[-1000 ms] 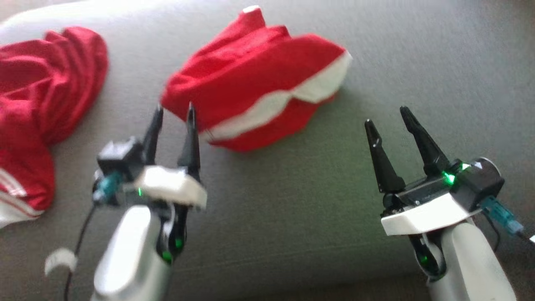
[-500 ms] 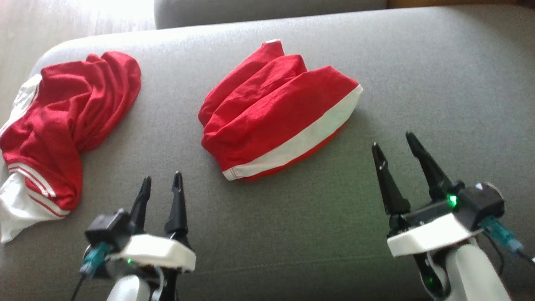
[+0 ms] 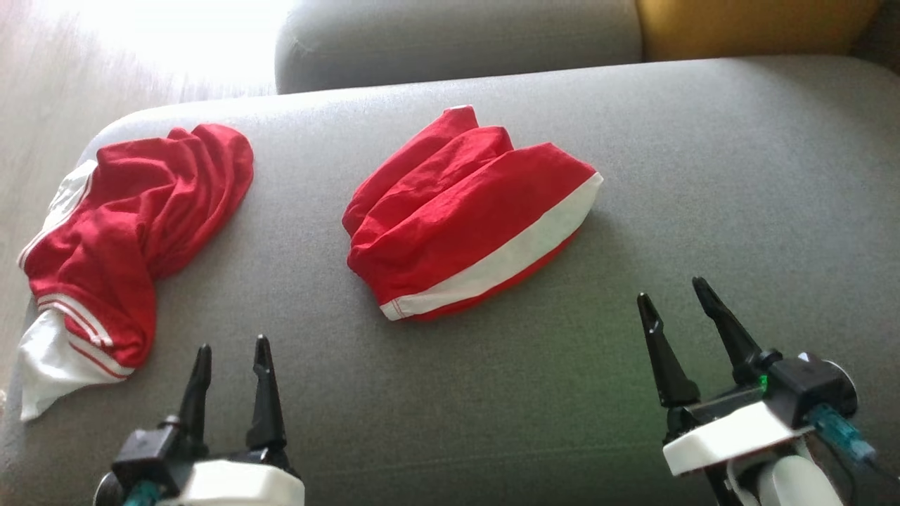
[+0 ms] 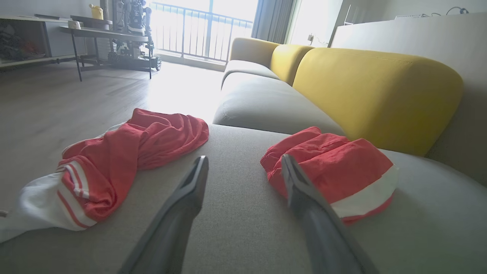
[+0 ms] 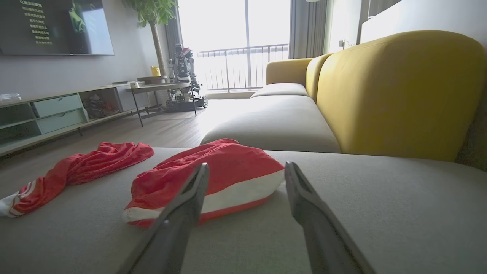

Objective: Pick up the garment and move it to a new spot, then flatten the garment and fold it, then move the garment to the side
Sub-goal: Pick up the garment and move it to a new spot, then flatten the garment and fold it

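Crumpled, the garment [image 3: 133, 232] is lying at the seat cushion's [image 3: 492, 393] left end, its long axis running from the cushion's near edge toward its far edge. The left gripper [image 3: 233, 344], fingers spread, is hovering nearer it than the right gripper [image 3: 671, 289], also spread. A 2nd, folded red bundle [image 3: 471, 218] is sitting at the cushion's middle.

I'm holding the left gripper [image 3: 233, 344] raised, fingers spread; I'm hovering the right gripper [image 3: 671, 288] alongside, fingers likewise parted.
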Available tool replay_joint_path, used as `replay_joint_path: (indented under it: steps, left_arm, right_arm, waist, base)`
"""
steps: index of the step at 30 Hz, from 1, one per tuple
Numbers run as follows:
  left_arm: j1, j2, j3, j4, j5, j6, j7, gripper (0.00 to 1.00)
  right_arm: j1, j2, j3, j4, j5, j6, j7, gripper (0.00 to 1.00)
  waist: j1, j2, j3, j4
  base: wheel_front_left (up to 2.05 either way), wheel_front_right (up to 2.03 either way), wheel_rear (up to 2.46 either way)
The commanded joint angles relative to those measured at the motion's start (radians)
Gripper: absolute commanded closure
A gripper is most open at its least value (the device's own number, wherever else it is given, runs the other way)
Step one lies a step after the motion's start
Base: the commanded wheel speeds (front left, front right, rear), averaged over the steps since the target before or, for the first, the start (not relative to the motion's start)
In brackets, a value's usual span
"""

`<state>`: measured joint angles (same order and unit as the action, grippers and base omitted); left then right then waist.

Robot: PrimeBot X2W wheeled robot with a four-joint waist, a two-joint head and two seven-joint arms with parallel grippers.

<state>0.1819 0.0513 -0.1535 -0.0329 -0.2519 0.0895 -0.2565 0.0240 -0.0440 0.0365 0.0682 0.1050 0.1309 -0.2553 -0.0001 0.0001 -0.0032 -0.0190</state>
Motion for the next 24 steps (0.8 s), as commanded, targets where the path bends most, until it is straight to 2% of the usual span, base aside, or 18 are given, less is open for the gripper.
replay_joint_path:
  steps: [1, 11, 24]
  left_arm:
    - [-0.023, -0.001, 0.026, -0.036, 0.017, 0.009, -0.005, 0.00]
    - [0.009, -0.001, 0.008, -0.038, 0.042, 0.037, -0.005, 0.00]
    - [0.004, -0.001, 0.001, -0.026, 0.032, 0.042, -0.005, 0.00]
  right_arm:
    - [-0.020, -0.006, 0.019, -0.030, -0.006, 0.000, -0.006, 0.00]
    - [-0.008, -0.006, 0.019, -0.025, -0.011, 0.000, -0.006, 0.00]
    - [-0.007, -0.006, 0.017, -0.025, -0.001, 0.000, -0.006, 0.00]
  waist:
    - [0.0001, -0.0001, -0.005, 0.000]
    - [0.0001, -0.0001, -0.015, 0.001]
    - [0.0001, -0.0001, -0.011, 0.005]
  base:
    - [0.00, 0.00, 0.00]
    - [0.00, 0.00, 0.00]
    - [0.00, 0.00, 0.00]
